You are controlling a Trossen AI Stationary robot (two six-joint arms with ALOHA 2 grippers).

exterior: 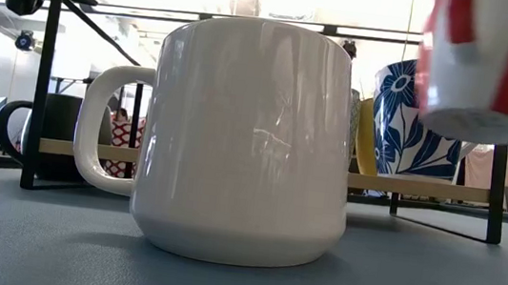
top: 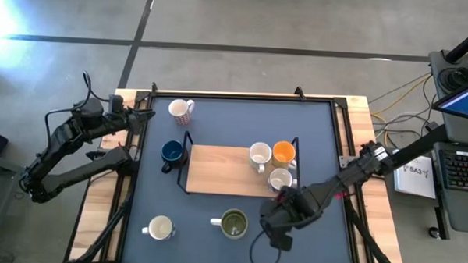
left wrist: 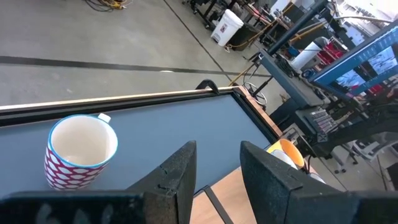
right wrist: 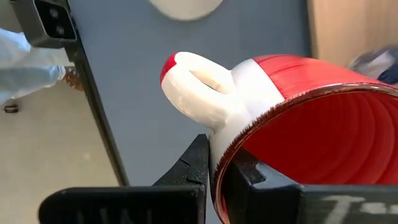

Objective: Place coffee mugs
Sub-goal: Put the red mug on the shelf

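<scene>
Right claw (right wrist: 214,171) clamped on red mug (right wrist: 298,118) rim, lifted off table; left claw (left wrist: 214,168) open, idle.

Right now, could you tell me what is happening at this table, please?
The right end effector is pinching the rim of a red mug and holding it off the table, near the front right corner of the wooden rack. Three mugs sit on the rack: two white and one orange. Four more wait on the blue mat around it. The left end effector idles open at the table's left edge.
</scene>
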